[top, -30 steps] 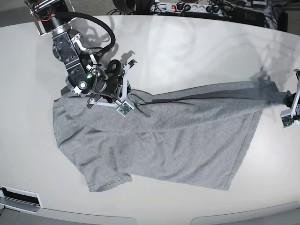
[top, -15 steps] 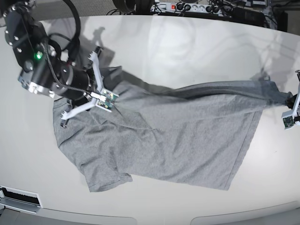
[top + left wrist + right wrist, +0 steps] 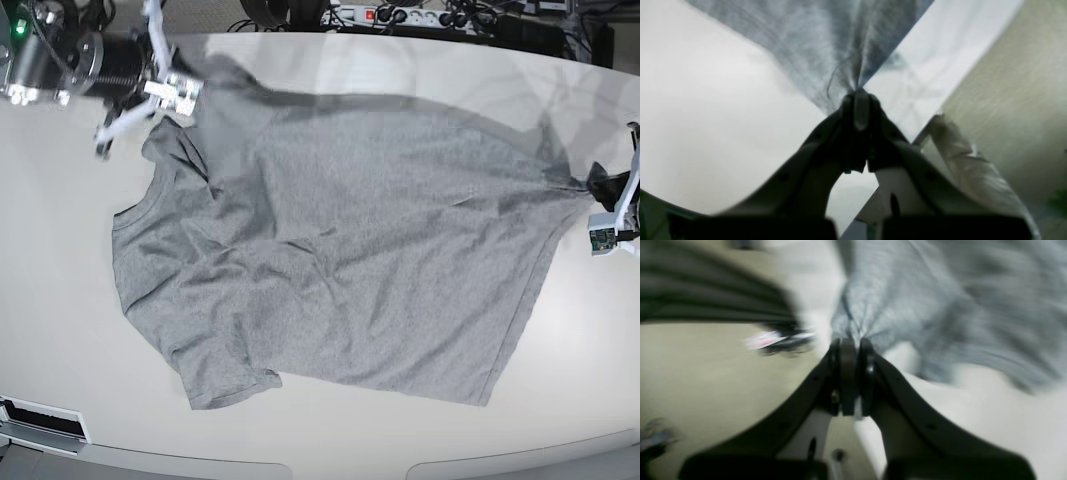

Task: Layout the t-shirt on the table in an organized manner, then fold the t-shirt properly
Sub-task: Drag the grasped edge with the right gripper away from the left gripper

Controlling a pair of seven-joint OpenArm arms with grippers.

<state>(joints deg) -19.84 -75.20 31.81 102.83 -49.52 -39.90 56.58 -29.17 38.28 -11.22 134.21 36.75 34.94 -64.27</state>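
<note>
The left gripper [image 3: 857, 96] is pinched closed on a gathered corner of the t-shirt [image 3: 350, 250], at the right edge of the base view. From the pinch the grey cloth fans out across the table [image 3: 330, 70]. The right gripper [image 3: 850, 343] is also clamped on a bunch of grey fabric, at the far left corner of the base view, though its wrist view is blurred. Between the two grips the shirt is stretched wide, plain grey side up. Its near hem and one sleeve [image 3: 225, 380] lie flat on the white tabletop. Beyond the far table edge sit a power strip [image 3: 390, 15] and dark cables [image 3: 275, 12]. Nothing lies on the shirt.
</note>
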